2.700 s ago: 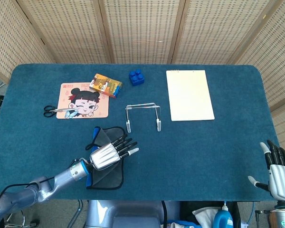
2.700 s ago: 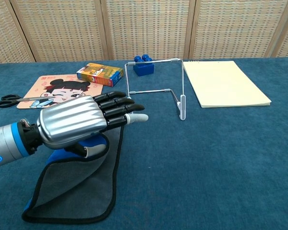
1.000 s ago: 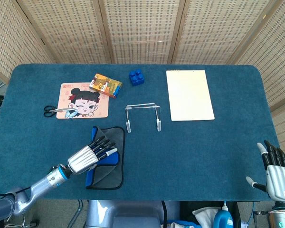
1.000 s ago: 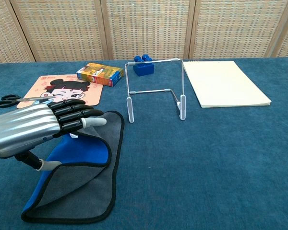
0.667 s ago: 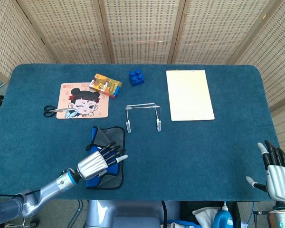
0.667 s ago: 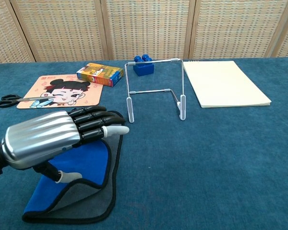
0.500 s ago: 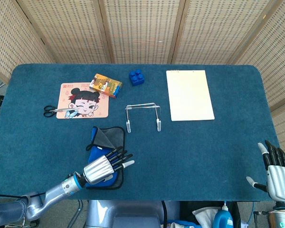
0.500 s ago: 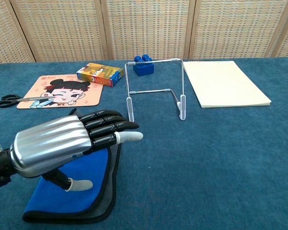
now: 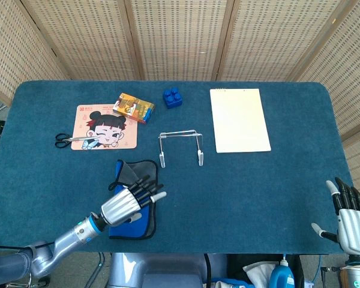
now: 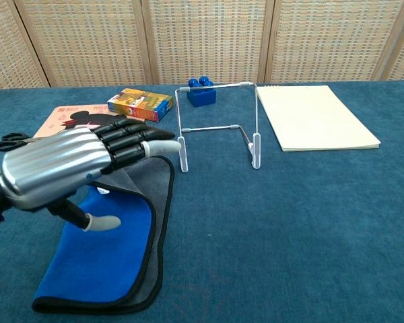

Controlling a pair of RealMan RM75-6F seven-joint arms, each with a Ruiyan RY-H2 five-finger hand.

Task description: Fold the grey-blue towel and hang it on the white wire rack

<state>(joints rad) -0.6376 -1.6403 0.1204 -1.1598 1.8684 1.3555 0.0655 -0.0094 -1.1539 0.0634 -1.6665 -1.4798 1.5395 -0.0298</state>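
The towel (image 10: 114, 252) lies on the near left of the table (image 9: 258, 186), a little in front of the white wire rack (image 9: 180, 147). It is doubled over, so its blue outer face shows with a grey flap above it and a dark hem all round. It looks thin, limp and light: it would sag from whichever point it is lifted, so the hemmed edge or a corner of the doubled layers seems the place to pinch.

The left hand (image 10: 67, 168) hovers over the cloth with fingers stretched out together and the thumb hanging below. It seems to hold nothing, though from the chest view I can't be sure the thumb is clear of the fabric. The right hand (image 9: 350, 219) waits at the near right corner, fingers spread and empty.

Beyond the rack sit a blue brick (image 9: 172, 97), a small printed box (image 9: 134, 107), a cartoon mat (image 9: 105, 127) with scissors (image 9: 69, 139), and a pale notepad (image 9: 239, 119).
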